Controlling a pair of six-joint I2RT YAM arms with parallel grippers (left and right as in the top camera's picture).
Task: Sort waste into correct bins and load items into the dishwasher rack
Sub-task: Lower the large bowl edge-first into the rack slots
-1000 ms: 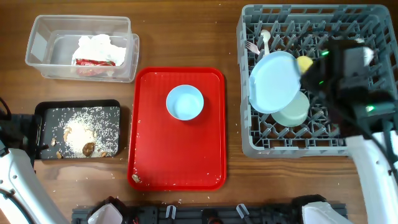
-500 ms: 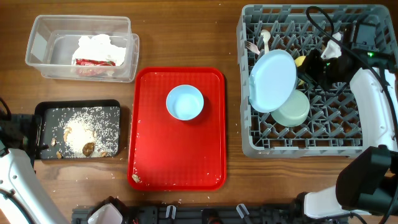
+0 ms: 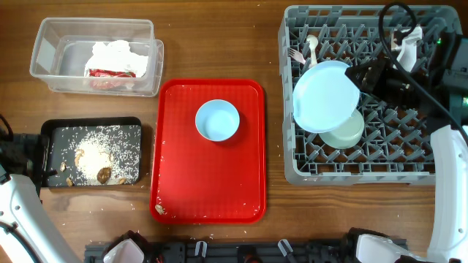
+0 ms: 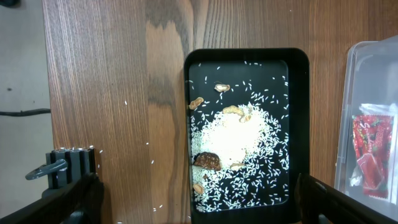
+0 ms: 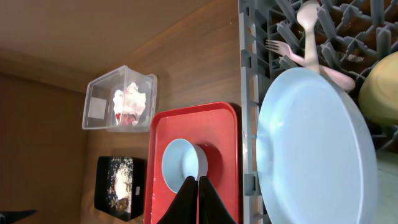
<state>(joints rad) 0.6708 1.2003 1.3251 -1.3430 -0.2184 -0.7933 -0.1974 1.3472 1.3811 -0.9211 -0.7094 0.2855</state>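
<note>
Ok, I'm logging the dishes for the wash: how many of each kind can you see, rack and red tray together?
Plate: 1
Bowls: 2 (blue bowl, green bowl)
Cup: 1
Fork: 1
Spoon: 1
Total: 6

We see a brown wooden table (image 3: 212, 44) with four things resting directly on it. At ten o'clock sits the clear plastic tub (image 3: 45, 52); just below it, at eight o'clock, the black tray (image 3: 91, 121). The red serving tray (image 3: 212, 175) lies at the centre, reaching toward six o'clock. The grey dishwasher rack (image 3: 351, 175) fills two to three o'clock, near the red tray but apart from it. A few white grains (image 4: 152, 163) dot the wood beside the black tray
</note>
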